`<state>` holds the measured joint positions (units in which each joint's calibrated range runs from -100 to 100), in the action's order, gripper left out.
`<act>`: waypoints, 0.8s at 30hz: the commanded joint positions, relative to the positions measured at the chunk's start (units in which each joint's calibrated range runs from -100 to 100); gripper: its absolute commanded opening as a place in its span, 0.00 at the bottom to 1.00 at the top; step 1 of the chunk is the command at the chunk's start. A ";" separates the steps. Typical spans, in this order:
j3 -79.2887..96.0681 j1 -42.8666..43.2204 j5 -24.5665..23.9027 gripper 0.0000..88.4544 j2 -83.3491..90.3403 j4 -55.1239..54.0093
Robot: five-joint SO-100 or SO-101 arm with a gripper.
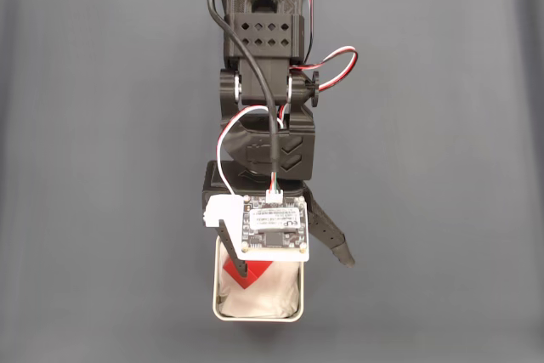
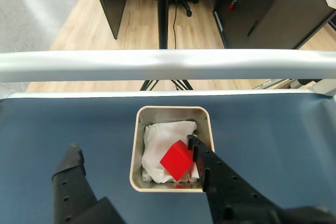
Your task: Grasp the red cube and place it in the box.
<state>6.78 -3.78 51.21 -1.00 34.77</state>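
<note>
The red cube (image 2: 177,160) lies tilted on the white crumpled lining inside the box (image 2: 170,110), a silver tin with rounded corners. In the wrist view my gripper (image 2: 131,149) is open wide: the right finger's tip reaches over the box and sits against the cube's right side, while the left finger (image 2: 71,163) hangs outside the box over the mat. In the fixed view the arm covers only the back part of the box (image 1: 255,317). A patch of the red cube (image 1: 255,275) shows beside the thin finger under the camera board, with the gripper (image 1: 293,265) spread above it.
A dark blue-grey mat (image 1: 102,167) covers the table on both sides of the arm. A metal rail (image 2: 168,65) runs along the table's far edge, close behind the box. Beyond it lie a wooden floor and dark furniture.
</note>
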 commanded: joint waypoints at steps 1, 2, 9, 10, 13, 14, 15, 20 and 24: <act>-0.30 -0.55 0.29 0.51 4.55 -1.24; -0.30 -0.55 0.29 0.51 4.55 -1.24; -0.12 -0.62 0.10 0.51 4.90 -1.32; -0.12 -0.62 0.05 0.51 4.98 -1.32; -0.03 -0.62 -0.15 0.48 5.24 -1.16; -0.03 -0.62 -0.24 0.45 5.42 -0.99; -0.03 -0.62 -0.34 0.39 5.59 -0.91; -0.76 -0.19 -1.03 0.02 9.23 -0.42; 0.15 0.37 -1.61 0.00 15.90 0.32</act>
<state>7.14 -3.78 50.18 6.90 34.53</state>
